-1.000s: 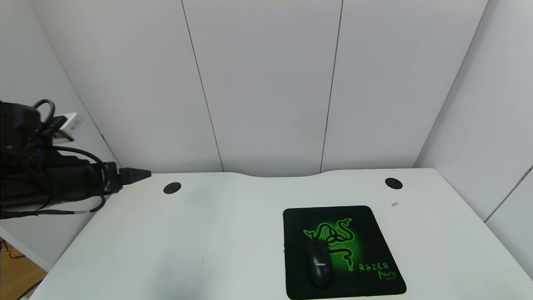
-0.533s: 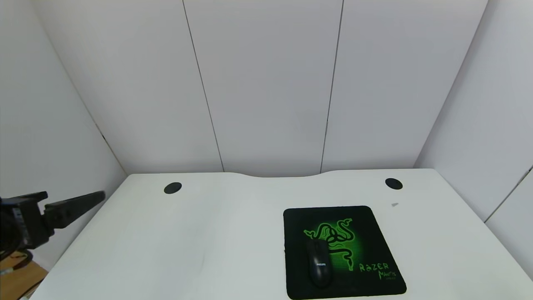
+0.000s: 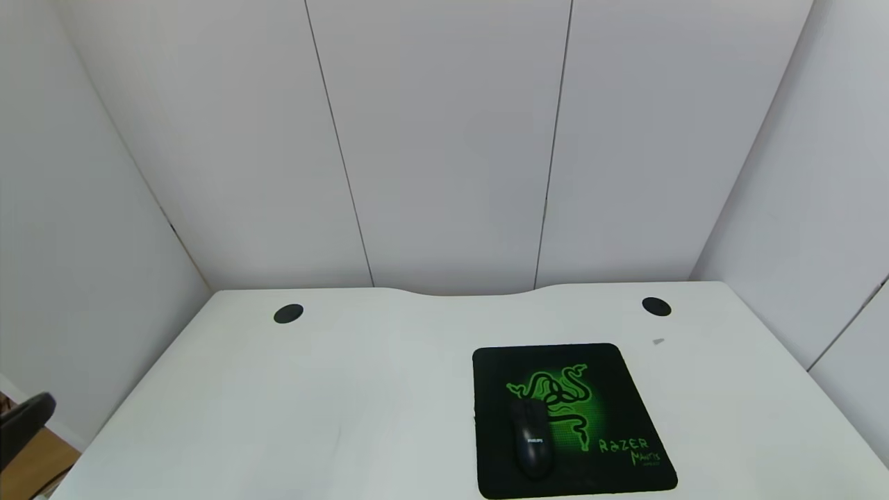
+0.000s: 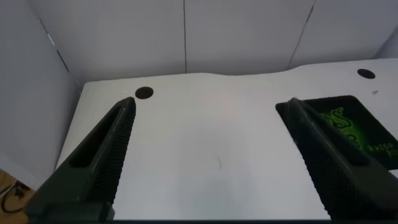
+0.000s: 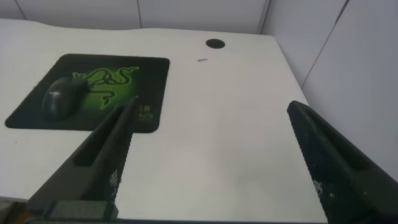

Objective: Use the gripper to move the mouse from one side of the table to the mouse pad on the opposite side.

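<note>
Left gripper (image 4: 208, 155): fingers spread wide, empty, off counter's left edge. Right gripper (image 5: 211, 158): fingers spread, empty, above counter's (image 3: 278, 417) right side, idle. Philips mouse (image 3: 532, 439) rests on Razer mouse pad (image 3: 611, 389), left portion, partly over snake logo. Judgement: placement done, nothing gripped, arms clear.

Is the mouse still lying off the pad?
No, the mouse lies on the pad, over its left part beside the green logo, with no gripper touching it.
</note>
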